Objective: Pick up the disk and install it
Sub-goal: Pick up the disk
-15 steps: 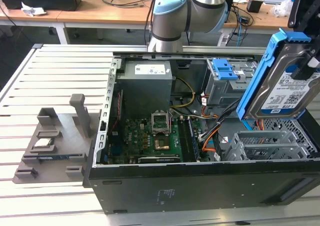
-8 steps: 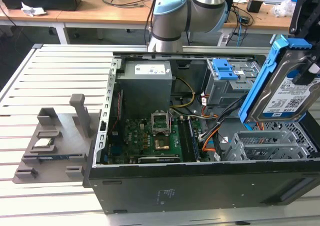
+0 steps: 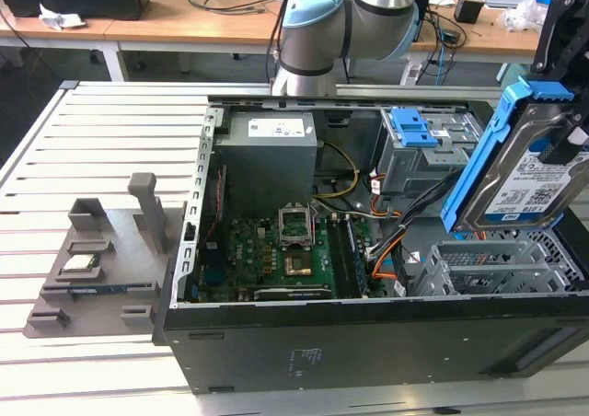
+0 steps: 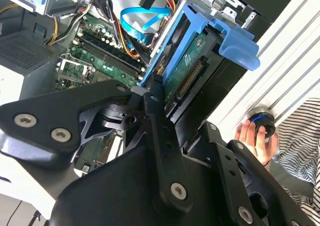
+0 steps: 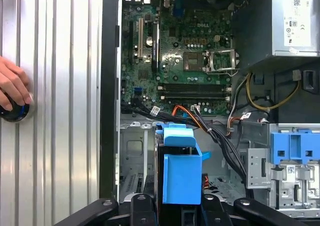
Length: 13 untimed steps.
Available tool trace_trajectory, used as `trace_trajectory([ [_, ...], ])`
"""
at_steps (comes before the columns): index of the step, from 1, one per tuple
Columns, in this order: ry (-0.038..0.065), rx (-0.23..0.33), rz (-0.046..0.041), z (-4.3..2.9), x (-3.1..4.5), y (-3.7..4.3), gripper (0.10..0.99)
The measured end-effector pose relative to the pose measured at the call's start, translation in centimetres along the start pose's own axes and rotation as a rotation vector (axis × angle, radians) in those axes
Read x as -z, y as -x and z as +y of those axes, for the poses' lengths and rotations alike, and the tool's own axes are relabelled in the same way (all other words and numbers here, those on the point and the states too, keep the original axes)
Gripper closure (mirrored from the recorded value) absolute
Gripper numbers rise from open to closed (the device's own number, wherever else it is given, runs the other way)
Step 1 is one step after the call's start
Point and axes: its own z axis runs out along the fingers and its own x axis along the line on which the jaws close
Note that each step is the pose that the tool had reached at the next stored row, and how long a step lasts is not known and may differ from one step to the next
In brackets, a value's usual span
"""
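**Square the disk to the cage and keep it off the cables**

Your end effector (image 3: pixel 563 126) is closed on the disk (image 3: pixel 526 172). The disk hangs tilted in the air high at the exterior view's right, over the open computer case (image 3: pixel 304 342), and nothing but the end effector touches it. In the second wrist view the fingers (image 4: pixel 157 116) pinch it near one end.

I judge the step in hand to be bringing the disk to the grey drive cage (image 3: pixel 502 269) just below it. To do it well:

- **Alignment:** level the disk so its blue rails (image 5: pixel 182 178) run parallel to the cage walls.
- **Cables:** the black and orange cable bundle (image 3: pixel 405 218) lies just beside the cage and could snag a rail.
- **Grip:** held near one end, the disk will probably pivot if a rail catches, so travel slowly and straight.
- **Person nearby:** a person's hand (image 5: pixel 12 83) rests on a round knob (image 5: pixel 15 113) on the tabletop (image 3: pixel 110 131) beside the case, so keep the arm's sweep away from it.
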Motion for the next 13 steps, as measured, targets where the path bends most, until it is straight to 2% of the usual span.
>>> trace_trajectory([
  [13, 0.000, 0.000, 0.0028, -0.35, -1.38, -0.37, 0.729],
])
